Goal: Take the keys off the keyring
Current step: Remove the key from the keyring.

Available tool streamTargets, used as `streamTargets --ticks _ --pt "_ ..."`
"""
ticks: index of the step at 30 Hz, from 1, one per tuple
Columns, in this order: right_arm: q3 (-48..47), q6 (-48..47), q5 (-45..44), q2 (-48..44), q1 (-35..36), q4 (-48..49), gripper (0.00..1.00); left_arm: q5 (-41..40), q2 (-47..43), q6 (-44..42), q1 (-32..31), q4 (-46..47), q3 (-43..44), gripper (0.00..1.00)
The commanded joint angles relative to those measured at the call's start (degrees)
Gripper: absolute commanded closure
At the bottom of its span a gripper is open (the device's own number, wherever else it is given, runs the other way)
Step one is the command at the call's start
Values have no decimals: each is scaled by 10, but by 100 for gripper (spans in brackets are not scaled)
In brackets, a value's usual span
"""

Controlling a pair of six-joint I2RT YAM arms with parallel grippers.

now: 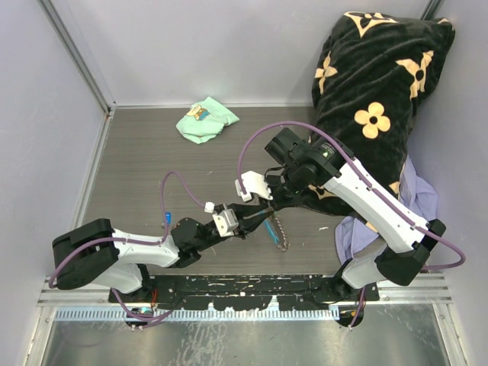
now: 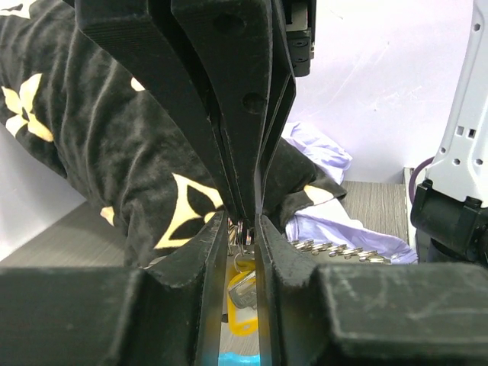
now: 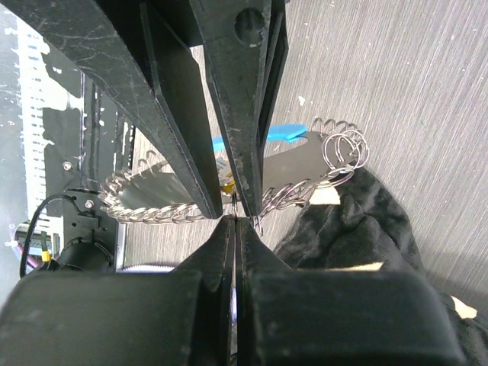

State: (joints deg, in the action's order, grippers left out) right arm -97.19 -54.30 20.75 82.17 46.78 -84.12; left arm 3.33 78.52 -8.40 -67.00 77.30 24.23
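Grey wood-grain table (image 1: 152, 152), both arms meeting just ahead of their bases. Nearest in, the left gripper (image 1: 250, 214) is reaching rightward with its jaws standing at a narrow gap. The keys (image 2: 241, 301) are dangling right inside that slot, yellowish tag lowest and long axis running straight down the gap. Can't tell whether the pads are actually biting them yet.

Directly above, the right gripper (image 3: 235, 221) is coming in from the opposite side, pinched shut on what looks like the keyring (image 2: 242, 231). So the keys are lying below the right claw and between the left's fingers, which makes the left the arm to work them off, probably pulling away from the right.

Just past that, the chain (image 1: 280, 235) and blue fob (image 1: 271, 230) are trailing toward the near edge. Further back are a black flowered blanket (image 1: 381, 76) and a mint-green cloth (image 1: 204, 120).
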Motion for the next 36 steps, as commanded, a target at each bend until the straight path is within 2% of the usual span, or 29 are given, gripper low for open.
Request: streamTargets --ticks 1,14,21,24,25,31,36 --pt "-33 -2 19 -14 2 5 99 13 4 0 4 45 22 80" --pt "-35 -3 23 -18 2 5 99 31 -4 5 10 26 18 81" --pt "-34 -2 25 -19 3 5 99 41 -8 8 12 10 23 100" --pt "-34 -2 27 -22 2 6 99 49 -14 8 14 3 22 100" --pt "-34 -2 29 -22 2 6 98 53 -16 10 16 2 20 100" --pt "-28 -7 61 -30 -7 6 72 75 -44 36 24 -15 17 100" --pt "-25 -15 116 -45 -50 7 55 76 -76 49 24 -31 15 100"
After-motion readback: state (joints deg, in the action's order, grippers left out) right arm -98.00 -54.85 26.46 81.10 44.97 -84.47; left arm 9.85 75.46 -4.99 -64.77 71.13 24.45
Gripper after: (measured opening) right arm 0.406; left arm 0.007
